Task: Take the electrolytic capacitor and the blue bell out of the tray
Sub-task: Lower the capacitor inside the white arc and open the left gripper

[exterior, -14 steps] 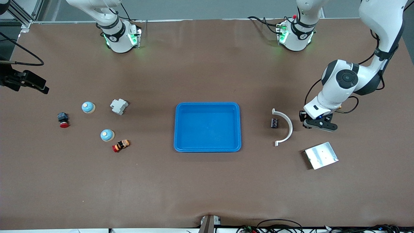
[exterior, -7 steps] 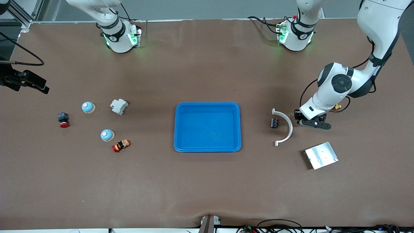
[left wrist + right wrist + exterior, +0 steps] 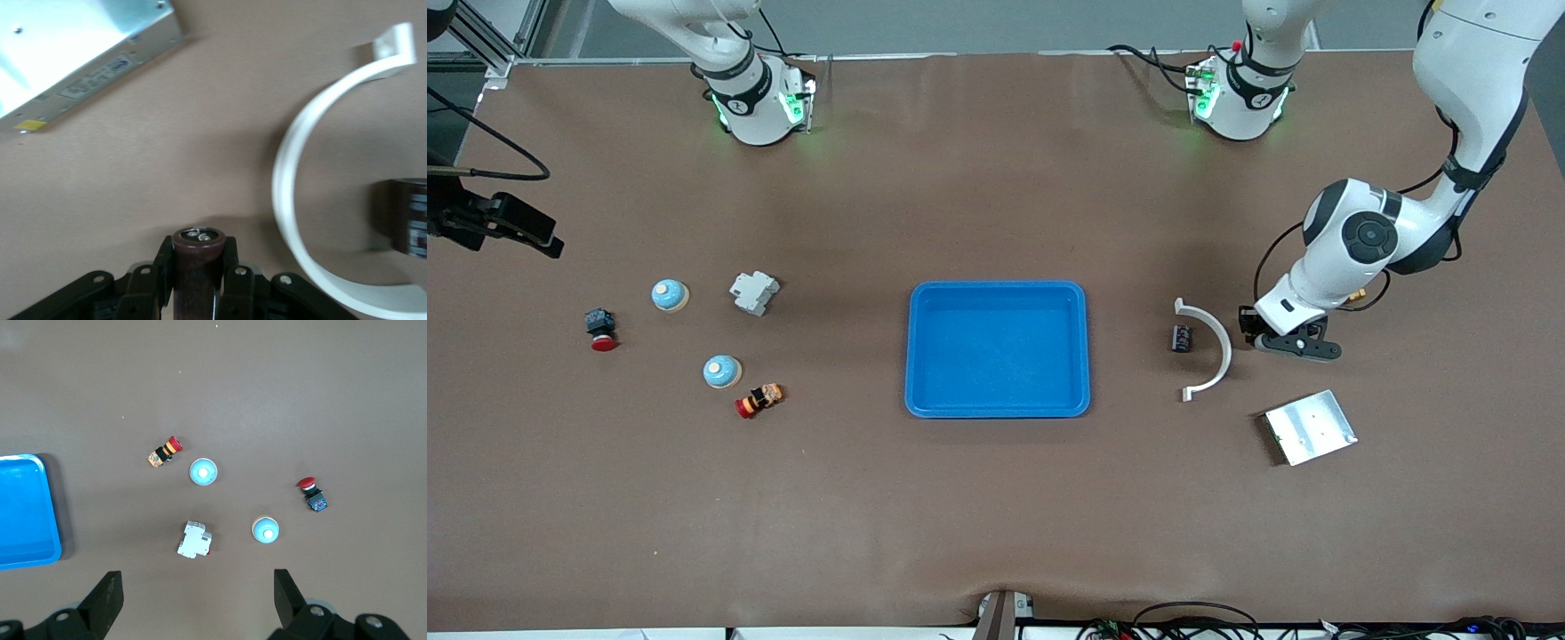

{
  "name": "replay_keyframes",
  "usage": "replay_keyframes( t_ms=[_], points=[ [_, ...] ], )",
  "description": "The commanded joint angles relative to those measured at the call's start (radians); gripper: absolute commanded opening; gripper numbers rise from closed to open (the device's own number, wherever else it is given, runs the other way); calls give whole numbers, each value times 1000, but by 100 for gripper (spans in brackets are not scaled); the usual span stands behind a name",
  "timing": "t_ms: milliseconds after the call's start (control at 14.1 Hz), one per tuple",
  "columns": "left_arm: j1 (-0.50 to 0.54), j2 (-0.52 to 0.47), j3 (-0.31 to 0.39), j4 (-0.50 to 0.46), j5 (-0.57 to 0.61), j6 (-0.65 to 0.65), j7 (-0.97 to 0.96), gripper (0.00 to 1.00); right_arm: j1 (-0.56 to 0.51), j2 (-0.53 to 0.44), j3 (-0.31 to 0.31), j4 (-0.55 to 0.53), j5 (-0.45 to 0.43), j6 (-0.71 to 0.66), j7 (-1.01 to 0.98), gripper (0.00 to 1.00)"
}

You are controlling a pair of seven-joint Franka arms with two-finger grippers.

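My left gripper (image 3: 198, 259) is shut on a dark brown capacitor (image 3: 198, 241), its capped end sticking out past the fingertips. In the front view that gripper (image 3: 1286, 343) hangs low over the table beside a white curved bracket (image 3: 1215, 352). A second capacitor (image 3: 1182, 338) lies inside the bracket's curve. Two blue bells (image 3: 669, 294) (image 3: 721, 372) sit toward the right arm's end. My right gripper (image 3: 198, 613) is open, high over the table near the bells and holding nothing. It is at the left edge of the front view. The blue tray (image 3: 911, 351) at the middle is empty.
A silver metal box (image 3: 1310, 427) lies nearer the front camera than the left gripper. Near the bells are a white circuit breaker (image 3: 754, 292) and two red push buttons (image 3: 601, 331) (image 3: 759, 400). My right gripper (image 3: 498, 222) juts in at the right arm's end.
The left gripper, still shut on the capacitor, has shifted a little toward the white bracket, and the arm above it has swung. The right arm has not moved.
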Motion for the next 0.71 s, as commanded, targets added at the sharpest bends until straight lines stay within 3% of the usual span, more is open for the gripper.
replay_keyframes(
  t_ms=[0, 284, 498, 640],
  points=[
    [4, 54, 6, 35, 104, 13, -86, 0, 10, -19, 1, -12, -14, -3, 1, 100],
    [9, 112, 23, 64, 282, 13, -235, 0, 10, -19, 1, -12, -15, 2, -2, 100],
    [7, 126, 26, 70, 305, 12, -262, 0, 10, -19, 1, -12, -15, -1, -1, 100],
    [9, 140, 26, 83, 305, 10, -271, 100, 6, -16, -1, -9, -15, -3, -2, 100]
  ],
)
